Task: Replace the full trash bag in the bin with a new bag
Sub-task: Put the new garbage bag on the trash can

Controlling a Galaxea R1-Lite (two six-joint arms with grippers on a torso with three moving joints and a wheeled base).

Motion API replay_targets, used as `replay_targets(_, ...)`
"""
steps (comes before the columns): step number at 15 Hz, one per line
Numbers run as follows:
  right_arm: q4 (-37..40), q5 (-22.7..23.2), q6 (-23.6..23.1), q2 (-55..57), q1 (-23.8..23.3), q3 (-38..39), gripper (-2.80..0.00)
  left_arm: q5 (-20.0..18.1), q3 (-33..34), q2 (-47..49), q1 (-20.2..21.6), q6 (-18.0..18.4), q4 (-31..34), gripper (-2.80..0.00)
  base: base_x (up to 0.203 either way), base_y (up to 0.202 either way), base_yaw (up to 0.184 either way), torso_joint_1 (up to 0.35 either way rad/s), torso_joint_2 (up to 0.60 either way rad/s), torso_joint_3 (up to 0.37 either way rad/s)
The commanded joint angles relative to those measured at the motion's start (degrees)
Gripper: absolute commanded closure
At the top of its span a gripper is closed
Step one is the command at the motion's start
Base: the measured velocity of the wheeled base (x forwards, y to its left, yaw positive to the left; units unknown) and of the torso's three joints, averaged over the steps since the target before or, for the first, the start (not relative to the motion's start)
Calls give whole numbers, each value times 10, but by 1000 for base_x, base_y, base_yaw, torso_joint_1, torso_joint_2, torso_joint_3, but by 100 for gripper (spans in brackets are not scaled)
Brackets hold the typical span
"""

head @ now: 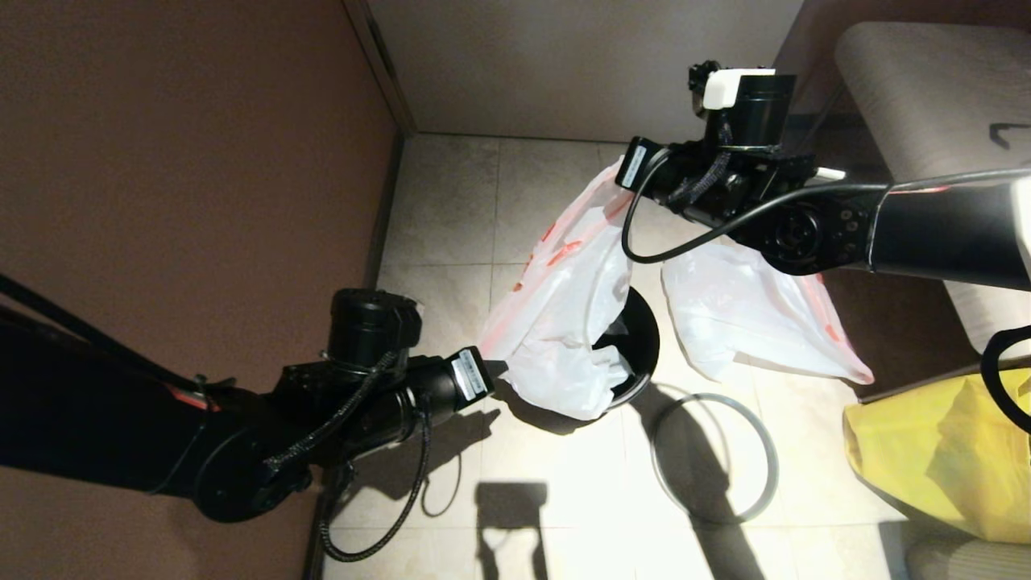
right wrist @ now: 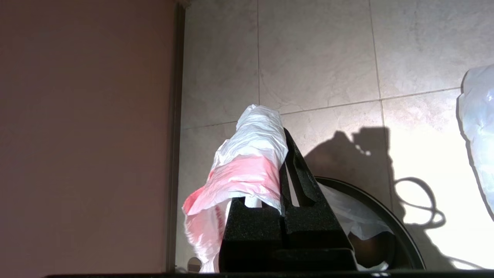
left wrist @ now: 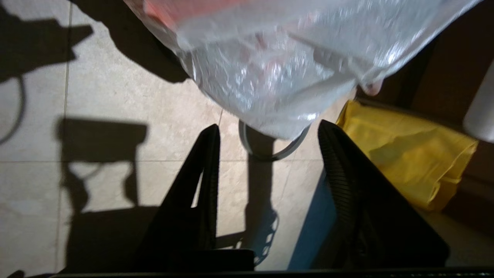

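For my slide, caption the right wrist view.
Right gripper shut on the new bag above the bin.

The bin (head: 640, 346) stands on the floor (head: 451, 217) near a corner of the room, a wall (head: 185, 161) to its left. The new bag (head: 564, 322) hangs from the right pincer (right wrist: 270, 154) above and behind the bin, its lower end draped over the bin's near-left edge and partly inside. The left pincer (left wrist: 266, 154) sits left of the bin, just beside the bag's lower edge but apart from it. The full bag (head: 749, 314) lies on the floor right of the bin. The hoop (head: 715, 457) lies flat on the floor in front of it, to the bin's near right. A yellow bag (head: 942, 459) sits farther right, beside the hoop.
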Motion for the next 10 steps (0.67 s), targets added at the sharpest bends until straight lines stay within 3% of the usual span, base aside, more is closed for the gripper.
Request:
replay_targets(1, -1, -1, 1, 5, 1, 0, 0, -11, -12, -16, 24, -25, 0, -280, 0, 0, 0, 0, 0, 0)
replay_targets(3, -1, -1, 1, 1, 1, 0, 0, 4, -39, 15, 40, -57, 1, -280, 0, 0, 0, 0, 0, 0)
replay_targets(10, -29, 2, 4, -19, 6, 40, 0, 2, -117, 93, 72, -87, 26, -280, 0, 0, 0, 0, 0, 0)
